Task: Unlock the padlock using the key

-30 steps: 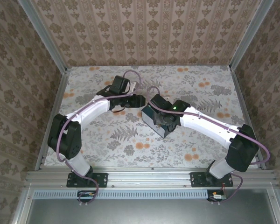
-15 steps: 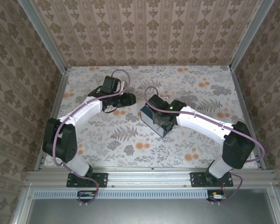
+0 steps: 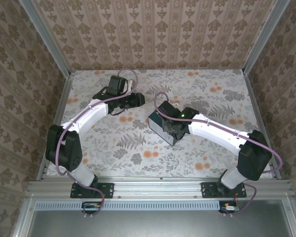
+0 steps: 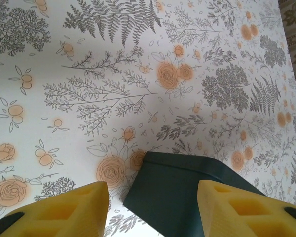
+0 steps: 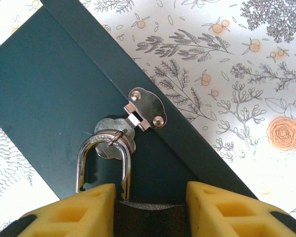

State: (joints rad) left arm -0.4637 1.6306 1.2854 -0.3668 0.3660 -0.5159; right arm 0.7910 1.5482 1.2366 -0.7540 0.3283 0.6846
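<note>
Okay so I'm seeing the right gripper [image 5: 150, 195] clamping the small silver-shackled padlock [image 5: 102, 163] hanging on the shiny metal hasp [image 5: 144, 109] of the dark blue box [image 5: 39, 98], left gripper [image 4: 152, 192] hovering open beside it.

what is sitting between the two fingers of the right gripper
The right wrist view shows the padlock, its dark body between the fingers of the right gripper, its silver shackle reaching to the hasp on the dark blue box.

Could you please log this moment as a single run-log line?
left jaws open, empty | right jaws at padlock, grip unclear | padlock hangs on box hasp
</note>
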